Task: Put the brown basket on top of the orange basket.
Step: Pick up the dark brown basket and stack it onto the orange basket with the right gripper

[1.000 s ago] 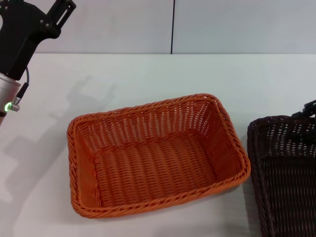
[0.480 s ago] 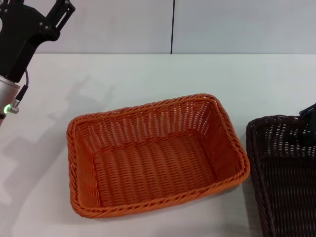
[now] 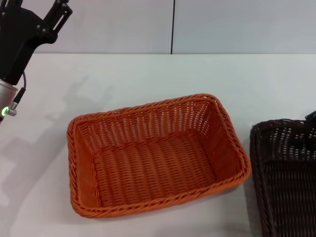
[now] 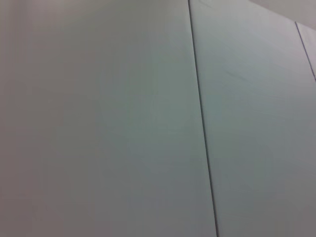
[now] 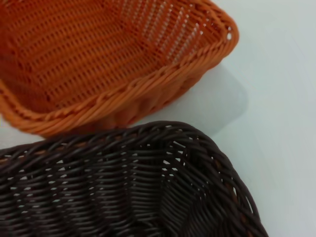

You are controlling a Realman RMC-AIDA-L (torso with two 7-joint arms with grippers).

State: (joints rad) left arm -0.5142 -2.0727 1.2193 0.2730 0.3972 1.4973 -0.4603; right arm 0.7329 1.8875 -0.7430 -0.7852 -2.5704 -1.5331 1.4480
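The orange basket (image 3: 157, 155) stands empty on the white table in the middle of the head view; its corner also shows in the right wrist view (image 5: 113, 59). The brown basket (image 3: 286, 177) stands just to its right, cut off by the picture's edge, with a narrow gap between the two rims. The right wrist view looks down on the brown basket's rim (image 5: 123, 168) from close by. Only a small black bit of my right gripper (image 3: 312, 116) shows at the brown basket's far rim. My left gripper (image 3: 34, 7) is raised at the far left, open and empty.
The white table (image 3: 148, 74) runs back to a pale wall with a dark vertical seam (image 3: 173, 24). The left wrist view shows only that wall and its seam (image 4: 202, 128). My left arm (image 3: 12, 59) hangs over the table's left side.
The brown basket's rim has shifted slightly to the right and down in the head view. The bit of right gripper has slid further out at the right edge. The left arm has moved slightly left.
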